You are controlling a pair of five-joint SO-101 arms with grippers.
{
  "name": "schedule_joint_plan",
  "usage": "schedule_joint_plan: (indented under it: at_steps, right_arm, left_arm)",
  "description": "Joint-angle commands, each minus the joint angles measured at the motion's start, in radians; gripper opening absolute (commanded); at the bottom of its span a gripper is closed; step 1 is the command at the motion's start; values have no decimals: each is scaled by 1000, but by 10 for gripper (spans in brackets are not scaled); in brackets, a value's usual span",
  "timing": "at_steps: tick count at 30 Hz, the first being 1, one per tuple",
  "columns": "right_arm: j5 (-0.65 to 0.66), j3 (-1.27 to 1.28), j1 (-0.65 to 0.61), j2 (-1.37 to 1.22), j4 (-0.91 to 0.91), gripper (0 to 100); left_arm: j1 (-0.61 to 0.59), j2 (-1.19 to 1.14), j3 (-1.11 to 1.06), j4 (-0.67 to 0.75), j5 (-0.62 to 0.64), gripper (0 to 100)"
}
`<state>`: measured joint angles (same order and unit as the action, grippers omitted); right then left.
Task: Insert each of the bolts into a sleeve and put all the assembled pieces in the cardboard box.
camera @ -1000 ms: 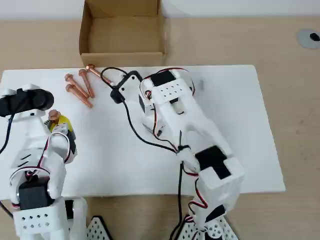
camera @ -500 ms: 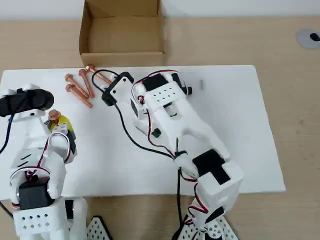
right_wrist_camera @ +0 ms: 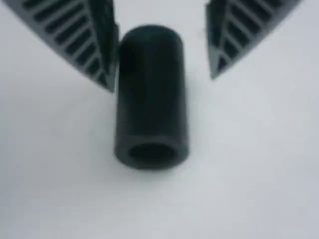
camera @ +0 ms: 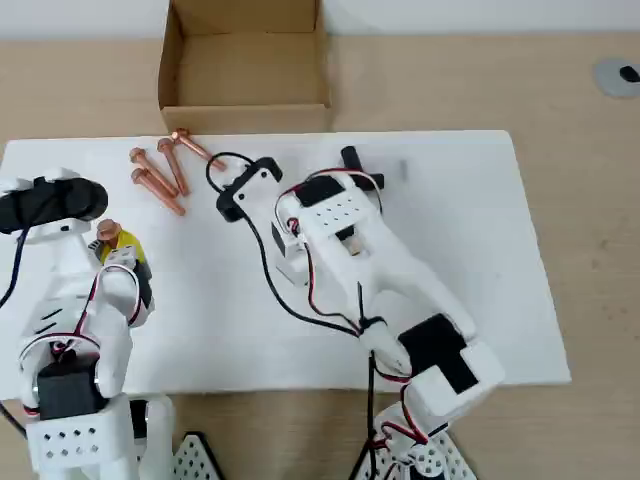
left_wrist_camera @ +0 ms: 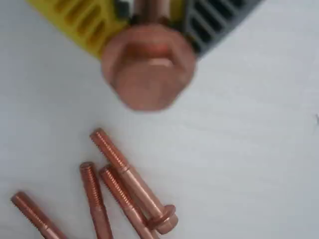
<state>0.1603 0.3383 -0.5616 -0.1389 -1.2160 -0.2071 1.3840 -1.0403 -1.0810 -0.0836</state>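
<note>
left jaws: clamped on bolt [left_wrist_camera: 148, 69], head outward | right jaws: open, sleeve [right_wrist_camera: 151, 99] lying between them on worktop [right_wrist_camera: 259, 164] | four loose bolts [left_wrist_camera: 132, 177] just beyond left jaws | box [camera: 245, 75] empty | progress: nothing assembled, all pieces left

Five copper bolts [camera: 172, 168]: four loose at upper left, a fifth bolt [camera: 108, 230] lower. Several black sleeves [camera: 350, 157]. One cardboard box [camera: 245, 118].
</note>
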Motion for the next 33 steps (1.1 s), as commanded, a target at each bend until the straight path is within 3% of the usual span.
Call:
schedule_joint_plan:
  at_steps: [1,11,28,33]
  right_arm:
    - [26,41,4,56,61,163]
    - [77,84,15,58,175,163]
    - [135,90,16,53,187,157]
    - [146,88,41,51,186,31]
  left_arm:
    - [-17,15,61,-3,-8,12]
    - [-17,15,61,-3,-8,12]
    - [-17,15,61,-5,-8,12]
    - [-17,15,61,-5,-8,12]
